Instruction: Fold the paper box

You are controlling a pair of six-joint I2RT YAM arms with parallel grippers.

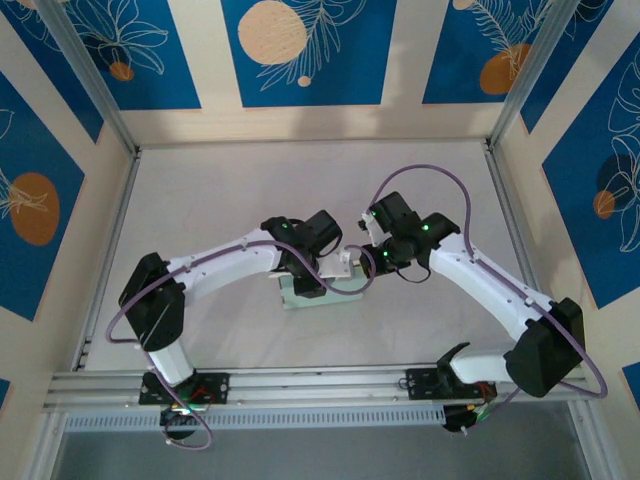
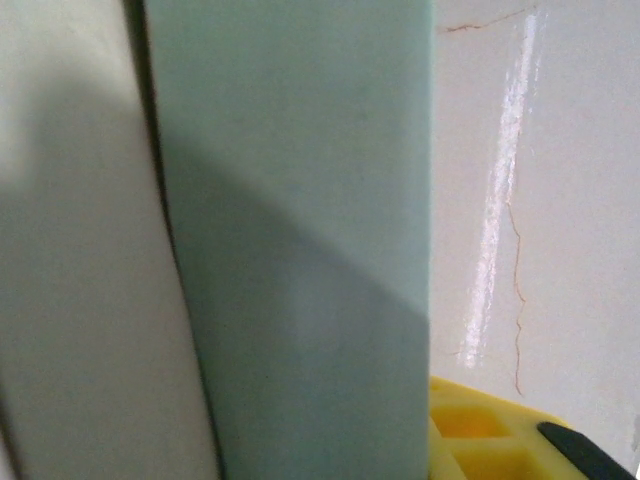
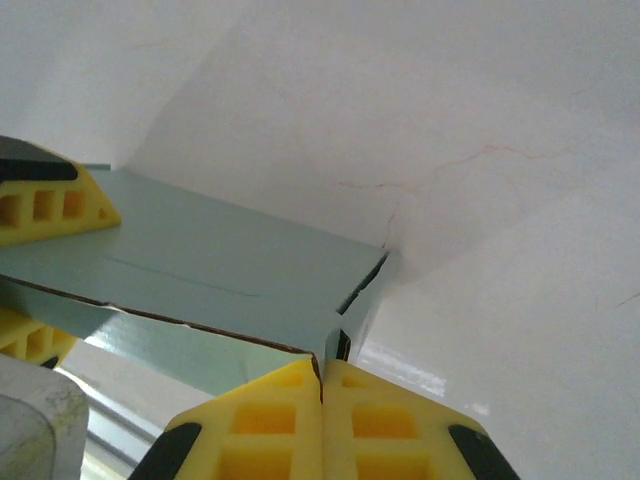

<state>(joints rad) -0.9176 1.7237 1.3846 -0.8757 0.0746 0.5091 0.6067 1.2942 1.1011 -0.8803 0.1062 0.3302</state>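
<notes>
With my right pincer [image 3: 322,385] closed at the paper box [image 3: 200,270] corner and my left pincer [image 3: 70,275] partly open, I'd press the crease slowly against the tabletop [image 3: 500,150].

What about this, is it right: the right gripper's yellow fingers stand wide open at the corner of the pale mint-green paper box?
No: the right gripper is shut, yellow fingers pressed together, at the corner of the pale mint-green paper box. The right wrist view shows it.
</notes>
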